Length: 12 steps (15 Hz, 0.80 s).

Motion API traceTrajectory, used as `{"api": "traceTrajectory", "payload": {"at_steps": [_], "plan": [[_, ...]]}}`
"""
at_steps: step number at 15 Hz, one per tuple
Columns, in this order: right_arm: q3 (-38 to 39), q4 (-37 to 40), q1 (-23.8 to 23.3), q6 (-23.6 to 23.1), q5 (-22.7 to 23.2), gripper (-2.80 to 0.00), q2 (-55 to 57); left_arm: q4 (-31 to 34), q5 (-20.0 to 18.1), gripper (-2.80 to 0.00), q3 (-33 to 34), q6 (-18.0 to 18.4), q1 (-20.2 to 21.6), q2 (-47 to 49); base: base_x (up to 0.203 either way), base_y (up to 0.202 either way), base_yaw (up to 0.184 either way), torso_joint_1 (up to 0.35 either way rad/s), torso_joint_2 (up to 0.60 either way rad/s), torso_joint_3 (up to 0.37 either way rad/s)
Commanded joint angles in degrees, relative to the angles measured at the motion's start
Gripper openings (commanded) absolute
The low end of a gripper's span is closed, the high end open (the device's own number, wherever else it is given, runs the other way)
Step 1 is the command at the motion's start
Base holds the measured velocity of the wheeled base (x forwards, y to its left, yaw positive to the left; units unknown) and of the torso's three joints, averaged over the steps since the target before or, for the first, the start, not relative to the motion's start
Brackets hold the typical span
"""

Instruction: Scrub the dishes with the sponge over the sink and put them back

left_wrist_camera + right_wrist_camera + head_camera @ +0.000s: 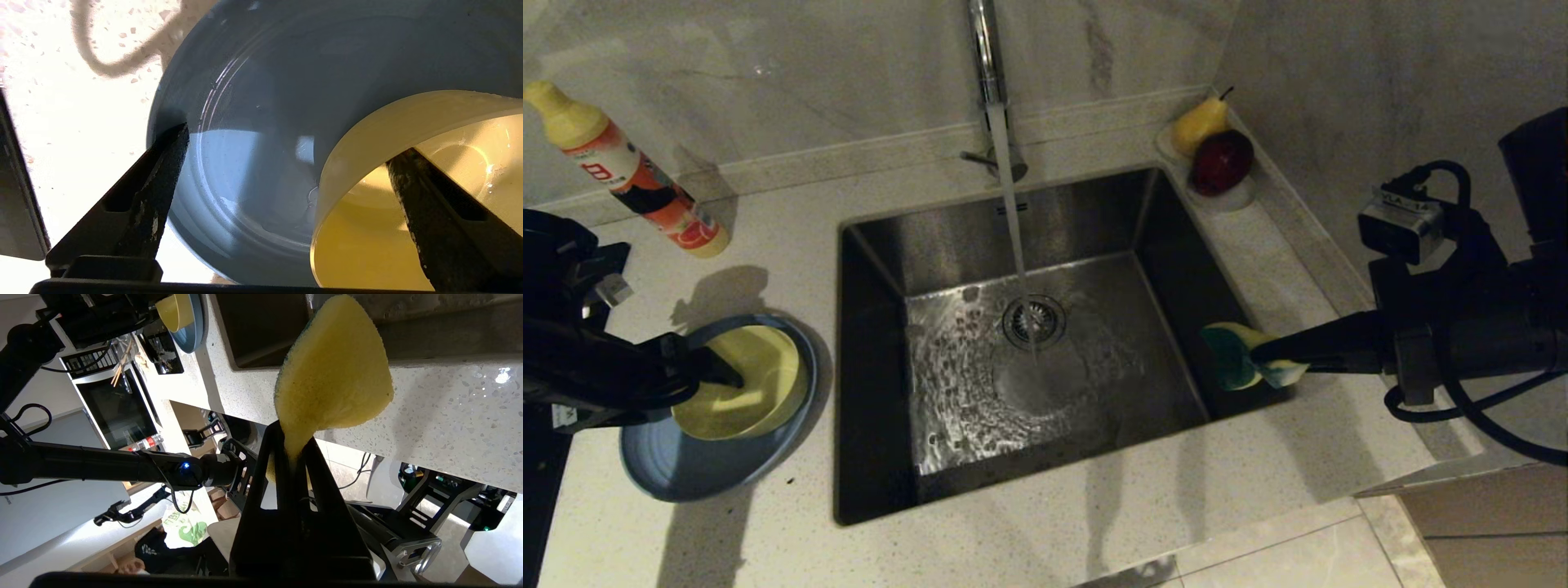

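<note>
left gripper [282, 163] spread, one finger inside bowl [742, 382] on plate [670, 469], left of sink [866, 245] | right gripper [295, 447] pinching sponge [1237, 355] at sink's right rim | advice: close squarely on bowl wall, lift level, leave plate undisturbed.

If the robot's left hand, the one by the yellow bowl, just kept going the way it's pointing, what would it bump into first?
Probably the pale-yellow bowl. The left hand is open, one finger already inside the bowl, the other over the blue plate beneath. Going on, the bowl's wall lies between them; depth is hard to judge.
</note>
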Motion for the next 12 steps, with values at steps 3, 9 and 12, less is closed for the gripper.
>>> {"api": "traceTrajectory", "payload": {"at_steps": [3, 9, 12], "plan": [[0.1, 0.1, 0.0, 0.2, 0.2, -2.8, -0.3, 0.4, -0.2, -2.8, -0.5, -0.2, 0.0, -0.3, 0.0, 0.0, 0.0, 0.0, 0.0, 0.0], [0.4, 0.1, -0.2, 0.2, 0.2, -2.8, -0.3, 0.6, -0.3, -2.8, 0.3, -0.2, -0.1, -0.4, 0.0, 0.0, 0.0, 0.0, 0.0, 0.0], [0.6, 0.0, -0.2, 0.1, 0.3, -2.8, -0.3, 0.6, 0.0, -2.8, -0.3, 0.0, -0.1, -0.5, 0.0, 0.0, 0.0, 0.0, 0.0, 0.0]]}}
